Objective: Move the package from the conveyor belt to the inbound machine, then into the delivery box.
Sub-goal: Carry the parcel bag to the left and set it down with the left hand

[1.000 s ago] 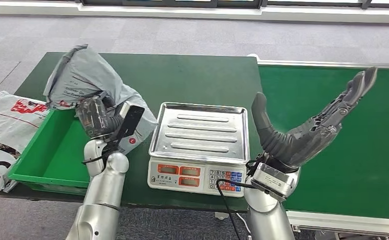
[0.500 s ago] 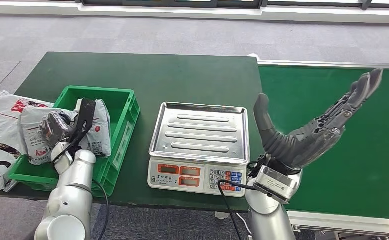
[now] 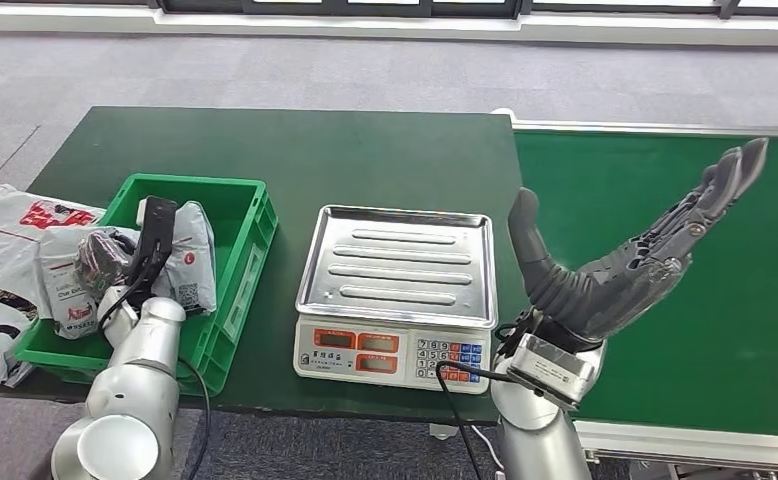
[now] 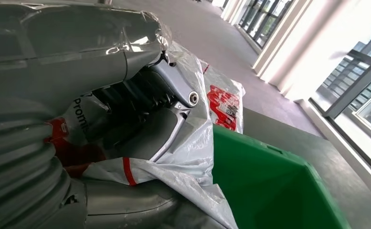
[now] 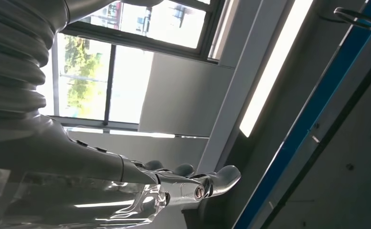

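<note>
The grey plastic package lies in the green delivery box at the table's left end, spilling over the box's left rim. My left hand holds it from above. In the left wrist view its dark fingers are curled into the crumpled grey package, beside the green box wall. My right hand is raised over the conveyor belt, palm up and fingers spread, holding nothing. Seen from its own wrist, the right hand stretches out towards the ceiling.
The inbound machine, a scale with a bare steel tray and a keypad, stands between the box and the belt. A white printed bag lies left of the box. A black cable hangs off the table's front edge.
My left hand has carried the package left from beside the scale and down into the green box, then settled slightly. The right hand has barely moved.
</note>
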Controlling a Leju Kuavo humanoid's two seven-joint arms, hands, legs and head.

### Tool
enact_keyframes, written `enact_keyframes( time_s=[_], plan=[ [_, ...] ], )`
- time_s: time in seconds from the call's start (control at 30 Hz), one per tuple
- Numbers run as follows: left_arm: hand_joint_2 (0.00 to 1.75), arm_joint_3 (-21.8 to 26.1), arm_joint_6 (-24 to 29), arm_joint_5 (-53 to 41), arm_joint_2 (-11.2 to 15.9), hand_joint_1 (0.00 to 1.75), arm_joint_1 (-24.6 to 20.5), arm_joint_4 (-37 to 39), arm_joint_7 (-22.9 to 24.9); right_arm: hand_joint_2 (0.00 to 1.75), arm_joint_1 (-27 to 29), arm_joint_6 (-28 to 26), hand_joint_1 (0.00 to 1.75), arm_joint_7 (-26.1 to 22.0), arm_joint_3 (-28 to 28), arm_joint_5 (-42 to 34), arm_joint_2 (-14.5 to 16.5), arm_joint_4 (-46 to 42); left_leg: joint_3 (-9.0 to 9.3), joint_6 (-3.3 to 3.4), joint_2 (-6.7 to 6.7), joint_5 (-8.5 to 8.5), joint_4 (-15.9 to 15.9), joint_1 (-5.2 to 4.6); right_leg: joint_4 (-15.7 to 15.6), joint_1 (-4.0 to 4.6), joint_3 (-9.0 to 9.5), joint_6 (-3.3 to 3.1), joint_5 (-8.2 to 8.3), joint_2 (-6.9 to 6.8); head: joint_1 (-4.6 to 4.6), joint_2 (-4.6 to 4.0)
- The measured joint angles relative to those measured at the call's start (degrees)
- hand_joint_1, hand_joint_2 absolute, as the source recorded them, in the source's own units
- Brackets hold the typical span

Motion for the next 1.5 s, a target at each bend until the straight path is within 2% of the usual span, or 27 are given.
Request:
enact_keyframes(
  time_s=[0.07, 0.2, 0.37, 0.7, 1.3, 1.4, 1.5],
  plan=[
    [1.75, 1.6, 0.0, -0.4, 0.4, 0.0, -0.4, 1.1, 0.2, 1.75, 0.2, 0.0, 0.0, 0.0, 0.0, 0.1, 0.0, -0.1, 0.13, -0.03, 0.09, -0.04, 0.0, -0.02, 0.0, 0.0, 0.08, -0.03, -0.02, 0.08, 0.0, 0.01],
    [0.0, 4.1, 0.0, 0.3, 1.1, 0.0, -1.1, 3.0, -1.2, 1.75, 0.2, 0.0, 0.0, 0.0, 0.1, 0.3, -0.1, -0.3, 0.37, -0.09, 0.22, -0.09, -0.1, -0.04, 0.0, -0.01, 0.22, -0.07, -0.05, 0.21, -0.01, 0.0],
    [0.0, 7.6, 0.0, 5.1, 1.1, 0.0, -2.1, 3.2, -8.3, 1.75, 0.2, 0.0, 0.0, 0.0, 0.1, 0.3, -0.1, -0.4, 0.47, -0.1, 0.25, -0.09, -0.2, -0.04, 0.0, -0.01, 0.28, -0.11, -0.08, 0.25, -0.01, 0.01],
    [0.0, 12.7, 0.0, 8.3, 1.1, 0.0, -3.2, 2.9, -14.3, 1.75, 0.3, 0.0, 0.0, 0.0, 0.0, 0.3, -0.1, -0.7, 0.53, -0.14, 0.34, -0.13, -0.2, -0.04, 0.0, -0.03, 0.29, -0.13, -0.09, 0.34, -0.01, 0.0],
    [0.0, 15.1, 0.0, 14.0, -0.3, 0.0, -4.1, 1.9, -24.1, 1.75, 0.5, 0.0, 0.0, 0.0, -1.2, 0.1, -0.1, -0.7, 0.52, -0.13, 0.34, -0.14, -0.2, -0.04, 0.0, -0.02, 0.27, -0.13, -0.09, 0.35, -0.01, -0.01],
    [0.0, 15.1, -0.1, 17.2, -0.5, 0.0, -4.2, 1.7, -27.5, 1.75, 0.5, 0.0, 0.0, 0.0, -1.3, 0.1, -0.1, -0.7, 0.51, -0.13, 0.33, -0.14, -0.2, -0.04, 0.0, -0.03, 0.27, -0.13, -0.09, 0.34, -0.01, 0.0],
    [1.31, 13.0, -1.6, 29.1, -1.5, 0.0, -3.0, -0.7, -32.3, 1.75, 0.6, 0.0, 0.0, 0.0, -1.5, 0.1, -0.1, -0.7, 0.5, -0.11, 0.35, -0.16, -0.2, -0.04, 0.0, -0.03, 0.27, -0.12, -0.09, 0.35, -0.01, 0.01]
  ],
)
